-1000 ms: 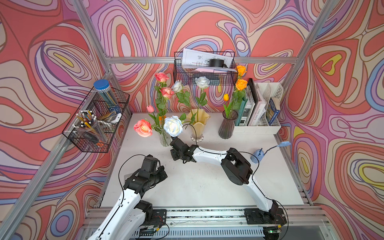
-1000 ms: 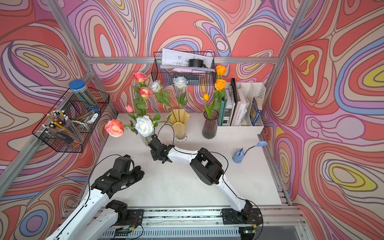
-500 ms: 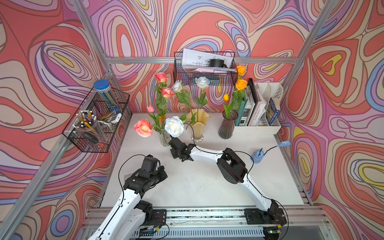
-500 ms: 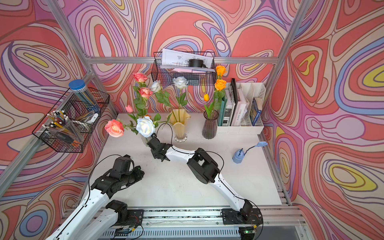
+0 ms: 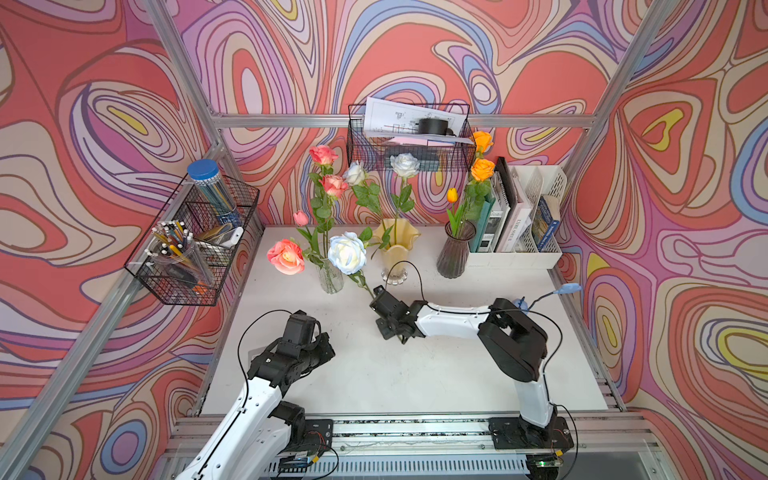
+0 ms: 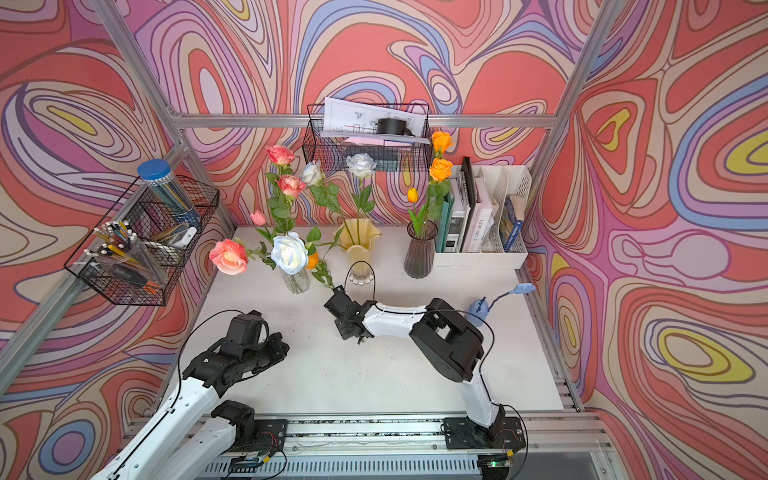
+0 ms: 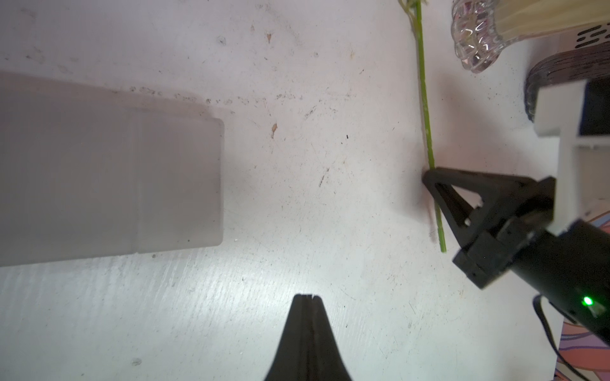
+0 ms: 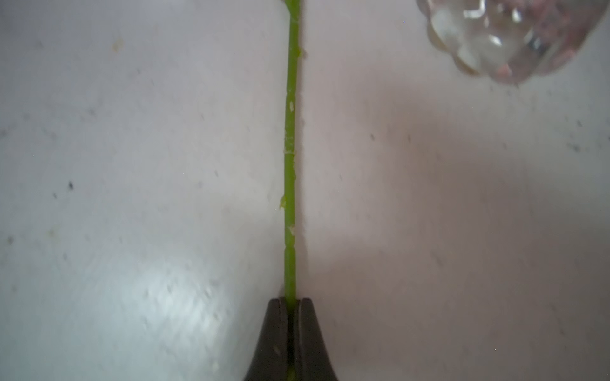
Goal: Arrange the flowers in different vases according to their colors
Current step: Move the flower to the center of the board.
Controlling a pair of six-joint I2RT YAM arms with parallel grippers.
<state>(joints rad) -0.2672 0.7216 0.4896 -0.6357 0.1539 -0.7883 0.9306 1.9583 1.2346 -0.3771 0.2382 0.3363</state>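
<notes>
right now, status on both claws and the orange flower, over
Right claw shut on orange flower stem. Left claw shut, empty. Bloom beside clear vase; yellow vase foot near stem.

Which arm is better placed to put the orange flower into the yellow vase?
Right: the right gripper is shut on the orange flower stem near the yellow vase; the left gripper is shut, empty, farther off.
</notes>
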